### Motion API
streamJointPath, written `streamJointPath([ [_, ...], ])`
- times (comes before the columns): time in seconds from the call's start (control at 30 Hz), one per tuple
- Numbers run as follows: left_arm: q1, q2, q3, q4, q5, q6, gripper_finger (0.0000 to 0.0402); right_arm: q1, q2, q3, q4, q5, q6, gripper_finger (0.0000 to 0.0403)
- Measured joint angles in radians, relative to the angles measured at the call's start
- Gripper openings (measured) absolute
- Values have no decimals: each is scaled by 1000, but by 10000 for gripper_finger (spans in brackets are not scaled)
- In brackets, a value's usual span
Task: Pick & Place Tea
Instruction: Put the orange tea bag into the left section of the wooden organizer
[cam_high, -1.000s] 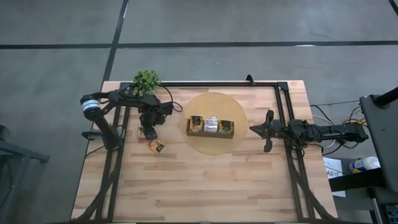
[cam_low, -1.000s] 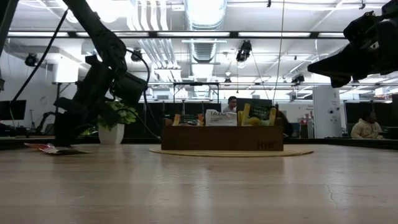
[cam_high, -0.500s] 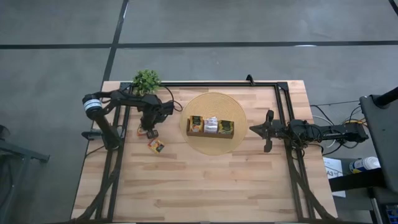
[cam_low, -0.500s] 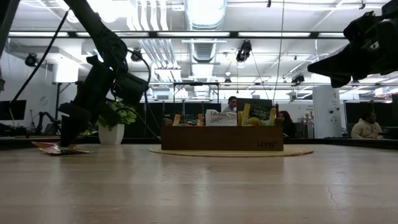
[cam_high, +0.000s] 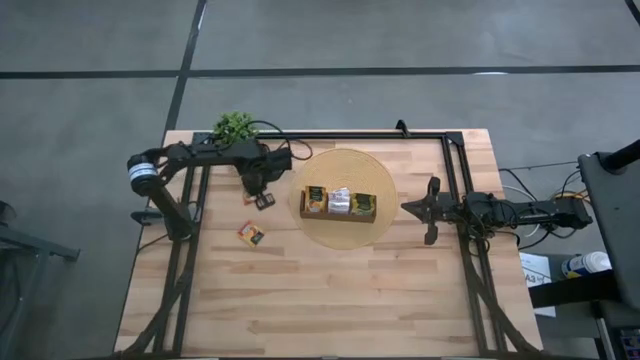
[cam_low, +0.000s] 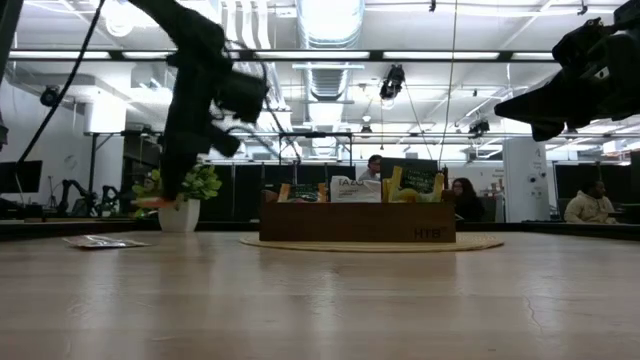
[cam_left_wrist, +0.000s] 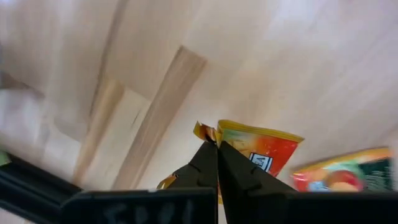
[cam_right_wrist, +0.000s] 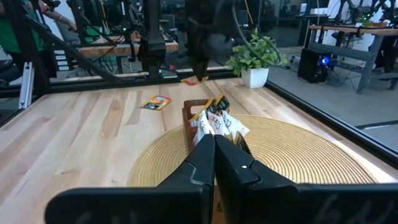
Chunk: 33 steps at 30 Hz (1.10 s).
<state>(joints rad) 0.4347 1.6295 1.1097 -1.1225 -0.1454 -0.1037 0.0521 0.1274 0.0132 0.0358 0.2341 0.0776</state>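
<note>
My left gripper (cam_high: 262, 199) hangs above the table between the potted plant (cam_high: 235, 126) and the brown box (cam_high: 340, 203), shut on a yellow-red tea sachet (cam_left_wrist: 258, 146). A second sachet (cam_high: 250, 234) lies flat on the wood, nearer the front. The box stands on a round woven mat (cam_high: 345, 165) with more sachets upright in its compartments. My right gripper (cam_high: 432, 210) waits shut above the table, right of the mat. My left gripper pinches the sachet between its two fingers at a yellow corner of its edge (cam_left_wrist: 203, 131). The fingers come from above, pointing down. The sachet (cam_low: 155, 202) sticks out sideways below the fingertips, lifted clear of the table.
A black frame rail (cam_high: 350, 135) runs along the far edge and down both sides. The plant's white pot (cam_low: 180, 216) stands at the far left corner. Bare wood (cam_high: 330, 290) stretches across the front half.
My left gripper has shut on one of the two sachets lying left of the mat, lifted it clear of the table and carried it up and toward the table's right, toward the box. The other sachet has stayed where it was.
</note>
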Motion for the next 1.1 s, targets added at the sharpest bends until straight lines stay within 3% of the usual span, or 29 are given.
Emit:
streamJointPath([
  [0.23,-92,-6,176,-20,-8,-75,0,0,0,0,0,0,0,9],
  [0.57,-279,35,404,66,-178,-171,0,0,0,0,0,0,0,9],
  [0.73,-343,88,441,179,-197,-187,0,0,0,0,0,0,0,8],
  [1.1,-360,248,464,199,-275,-138,0,0,-1,0,0,0,0,8],
])
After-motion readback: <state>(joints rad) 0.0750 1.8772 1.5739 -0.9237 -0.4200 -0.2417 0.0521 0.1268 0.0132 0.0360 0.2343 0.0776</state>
